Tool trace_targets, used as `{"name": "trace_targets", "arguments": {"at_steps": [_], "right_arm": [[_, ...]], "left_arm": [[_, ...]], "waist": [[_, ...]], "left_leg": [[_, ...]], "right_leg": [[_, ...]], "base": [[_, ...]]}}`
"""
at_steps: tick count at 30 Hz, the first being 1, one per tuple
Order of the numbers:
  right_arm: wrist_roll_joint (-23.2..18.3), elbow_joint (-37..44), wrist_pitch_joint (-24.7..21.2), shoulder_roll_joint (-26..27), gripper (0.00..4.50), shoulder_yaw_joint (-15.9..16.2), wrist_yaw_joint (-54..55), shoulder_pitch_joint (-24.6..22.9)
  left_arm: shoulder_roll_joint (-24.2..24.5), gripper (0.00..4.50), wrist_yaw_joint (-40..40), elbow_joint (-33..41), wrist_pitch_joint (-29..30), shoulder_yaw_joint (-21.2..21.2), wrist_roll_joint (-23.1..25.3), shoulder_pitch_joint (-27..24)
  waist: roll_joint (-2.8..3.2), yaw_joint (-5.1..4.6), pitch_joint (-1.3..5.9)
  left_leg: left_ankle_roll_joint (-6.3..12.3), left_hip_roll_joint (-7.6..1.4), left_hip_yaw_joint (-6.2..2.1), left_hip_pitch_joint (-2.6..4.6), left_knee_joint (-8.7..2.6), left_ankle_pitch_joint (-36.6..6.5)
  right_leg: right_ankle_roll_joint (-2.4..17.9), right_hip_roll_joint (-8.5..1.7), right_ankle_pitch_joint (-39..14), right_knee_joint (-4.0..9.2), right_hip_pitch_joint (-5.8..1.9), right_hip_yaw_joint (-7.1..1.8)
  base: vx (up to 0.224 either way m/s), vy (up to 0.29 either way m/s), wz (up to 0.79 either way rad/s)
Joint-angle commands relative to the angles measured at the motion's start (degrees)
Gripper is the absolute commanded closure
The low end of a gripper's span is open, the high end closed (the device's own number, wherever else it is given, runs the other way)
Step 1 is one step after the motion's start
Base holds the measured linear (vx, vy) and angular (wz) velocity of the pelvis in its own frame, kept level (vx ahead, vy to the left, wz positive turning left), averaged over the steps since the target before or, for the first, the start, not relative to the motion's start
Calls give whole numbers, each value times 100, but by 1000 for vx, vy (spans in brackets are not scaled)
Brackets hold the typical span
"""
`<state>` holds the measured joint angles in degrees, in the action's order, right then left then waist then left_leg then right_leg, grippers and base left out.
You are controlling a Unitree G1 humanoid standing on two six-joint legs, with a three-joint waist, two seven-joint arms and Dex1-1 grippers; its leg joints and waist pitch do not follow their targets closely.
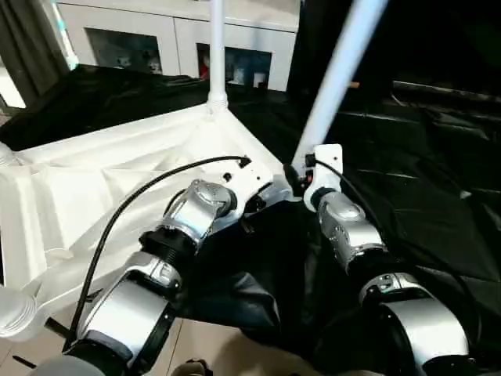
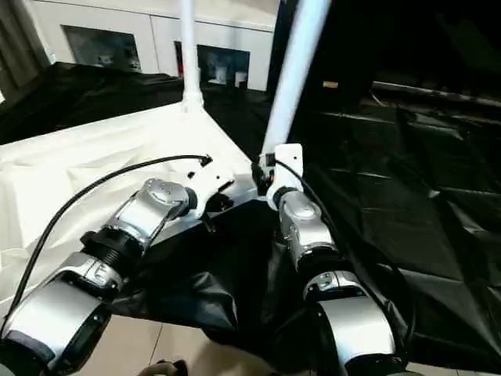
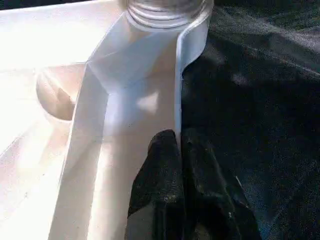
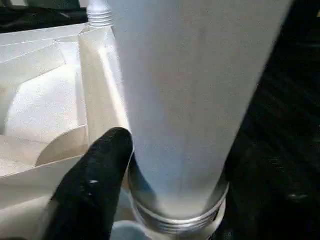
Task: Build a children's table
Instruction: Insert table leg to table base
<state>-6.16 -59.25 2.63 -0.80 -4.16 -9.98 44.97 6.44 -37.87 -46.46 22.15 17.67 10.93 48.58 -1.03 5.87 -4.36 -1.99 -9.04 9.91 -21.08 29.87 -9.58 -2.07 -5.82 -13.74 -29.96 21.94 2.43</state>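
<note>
The children's table lies upside down on a black sheet, its white ribbed top [image 1: 94, 180] spreading to the left. One white leg [image 1: 217, 47] stands upright in the far corner socket. A second leg [image 1: 338, 78] leans to the right at the near right corner, its threaded end [image 4: 175, 217] sitting at the socket. My right gripper [image 1: 301, 176] is at this leg's base, the leg between its jaws. Just left of that corner, my left gripper [image 3: 179, 137] is shut on the top's thin rim wall [image 3: 177, 80].
A white cabinet with glass doors [image 1: 156, 39] runs along the back. The black sheet [image 1: 423, 172] covers the ground to the right and front, with pale floor [image 1: 211, 345] near me. A ribbed white socket end [image 1: 16, 309] sticks out at the near left corner.
</note>
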Motion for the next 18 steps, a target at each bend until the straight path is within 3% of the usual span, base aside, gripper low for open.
{"name": "trace_targets", "arguments": {"at_steps": [1,7,11,13,15,18], "right_arm": [[-18,-316,-339,164,114,77,-282,-148],[-17,-184,-176,92,60,49,-406,-138],[-57,3,-118,42,23,26,-542,-173],[-56,72,-102,17,9,27,-566,-185],[-35,159,-85,-31,4,38,-601,-194],[19,309,-90,-143,4,78,-656,-213]], "left_arm": [[-146,450,133,-116,-5,116,35,82],[-123,450,81,-88,-25,116,58,79],[-110,450,38,-119,-79,116,86,101],[-103,450,18,-138,-107,115,88,116],[-82,450,-50,-136,-179,132,88,119],[-27,450,-198,-69,-276,175,86,82]], "waist": [[65,-46,194],[84,-38,212],[58,-29,230],[51,-10,246],[25,26,291],[-9,73,310]], "left_leg": [[-496,-388,-263,277,-552,-4413],[-511,-388,-239,291,-535,-4330],[-450,-391,-220,250,-519,-4026],[-400,-399,-187,218,-505,-3614],[-308,-408,-138,152,-486,-2870],[-113,-406,-62,121,-443,-2185]], "right_leg": [[574,-343,-2853,445,80,-88],[655,-353,-2683,438,98,-101],[731,-378,-2481,411,61,-132],[847,-395,-2163,368,41,-165],[975,-402,-1540,283,-25,-185],[1059,-403,-1133,236,-60,-184]], "base": [[0,0,0],[0,0,0],[0,0,0],[0,0,0],[0,0,0],[0,0,0]]}}
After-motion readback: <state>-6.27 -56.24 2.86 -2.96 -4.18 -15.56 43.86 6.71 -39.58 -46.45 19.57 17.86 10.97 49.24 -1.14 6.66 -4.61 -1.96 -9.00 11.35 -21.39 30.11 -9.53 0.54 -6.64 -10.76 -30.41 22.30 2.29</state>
